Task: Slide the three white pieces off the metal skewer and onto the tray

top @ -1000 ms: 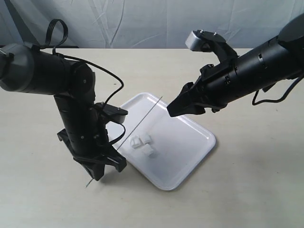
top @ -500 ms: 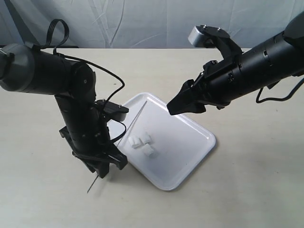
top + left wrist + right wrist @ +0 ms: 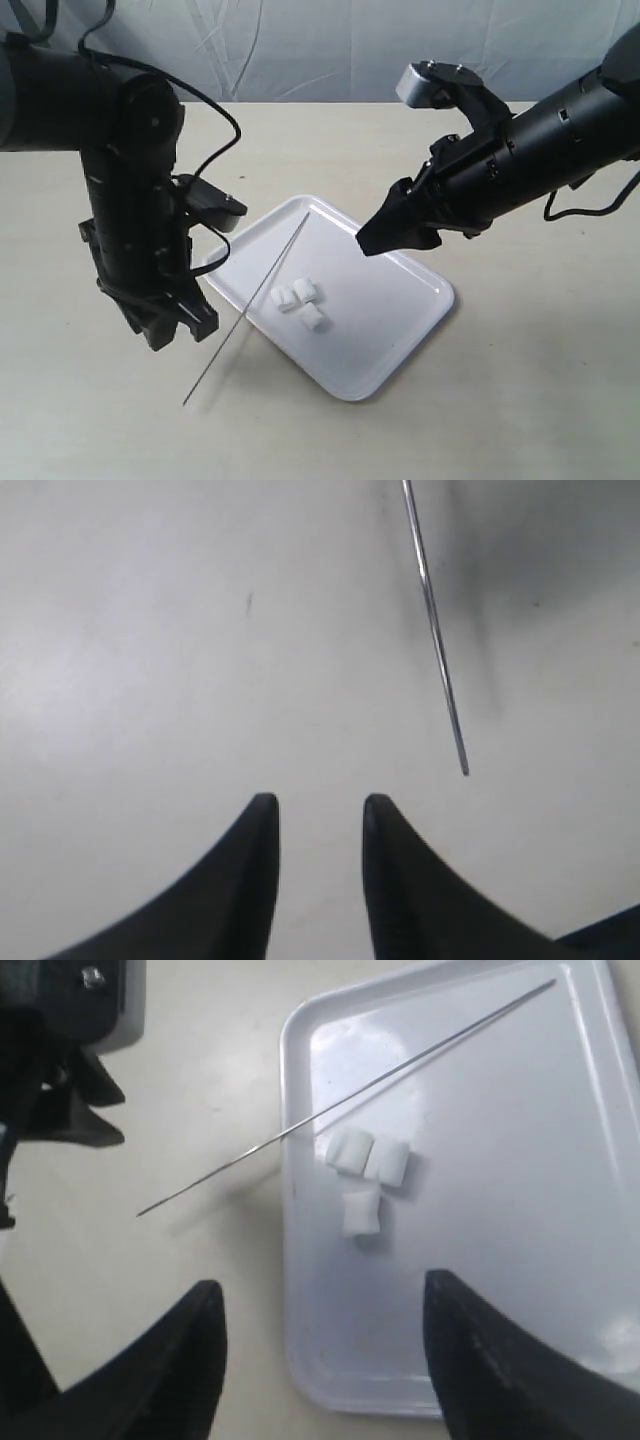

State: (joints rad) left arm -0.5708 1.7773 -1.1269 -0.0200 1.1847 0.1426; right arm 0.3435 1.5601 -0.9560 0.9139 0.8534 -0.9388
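Observation:
The three white pieces (image 3: 301, 303) lie loose in a cluster on the tray (image 3: 390, 310), off the metal skewer (image 3: 245, 310). The skewer lies free, one end on the table, the other resting over the tray's rim. My left gripper (image 3: 168, 333) hangs open left of the skewer, holding nothing. In the left wrist view the skewer (image 3: 436, 640) ends just beyond my open left gripper (image 3: 320, 802). My right gripper (image 3: 374, 241) hovers open above the tray's far side. The right wrist view shows the pieces (image 3: 365, 1172), skewer (image 3: 340, 1100) and tray (image 3: 500, 1160) below my right gripper (image 3: 322, 1285).
The tray sits on a beige table (image 3: 520, 400) with a pale cloth backdrop behind it. The left arm's black body (image 3: 60, 1050) stands beside the tray's left corner. Cables loop from the left arm (image 3: 215, 130).
My left gripper has let go of the skewer, opened, and risen away to the left. The skewer has dropped flat across table and tray rim. The right arm has barely moved.

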